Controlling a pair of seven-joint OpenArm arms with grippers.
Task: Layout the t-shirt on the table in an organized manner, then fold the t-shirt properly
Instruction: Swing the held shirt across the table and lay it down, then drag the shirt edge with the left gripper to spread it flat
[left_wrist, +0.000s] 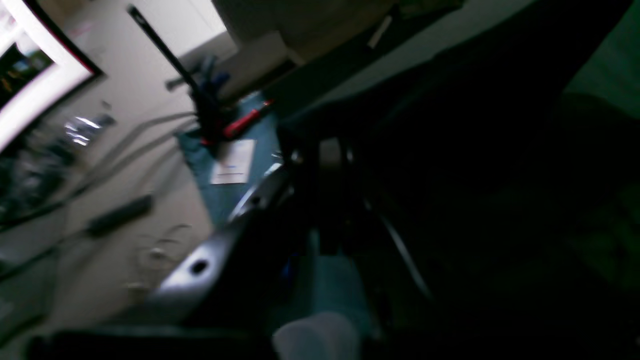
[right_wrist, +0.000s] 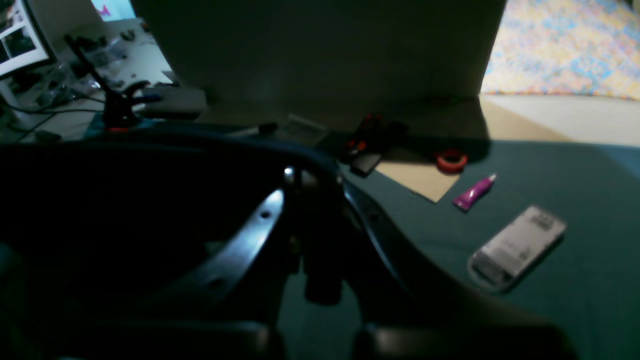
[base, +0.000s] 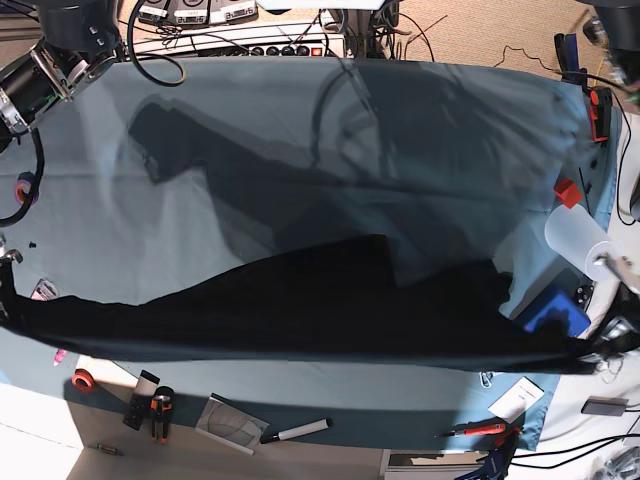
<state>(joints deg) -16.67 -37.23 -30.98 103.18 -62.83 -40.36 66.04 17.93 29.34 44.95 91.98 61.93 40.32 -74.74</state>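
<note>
**T-shirt stretched between both arms above the table**

Fingers of both grippers are pressed together, each pinching an end of the black t-shirt (base: 300, 310). In the right wrist view the right gripper (right_wrist: 320, 200) is seen clamped, with dark cloth bunched at its 9 o'clock side; in the blurred left wrist view the left gripper (left_wrist: 320, 165) is likewise closed, black fabric filling everything from its 12 to 4 o'clock.

In the base view the t-shirt is held as a long dark band across the near half of the teal table (base: 300, 130), its long axis running from 9 o'clock to 3 o'clock. The right arm's end is at the 9 o'clock edge, the left arm's end at about 4 o'clock near a white roll (base: 575, 235). Whether the cloth's middle is touching the table cannot be told.

The shirt is judged to be not yet laid out. Open teal surface lies toward 12 o'clock of the band, so the next move is judged to turn on both ends being carried that way together, neither arm being nearer.
</note>
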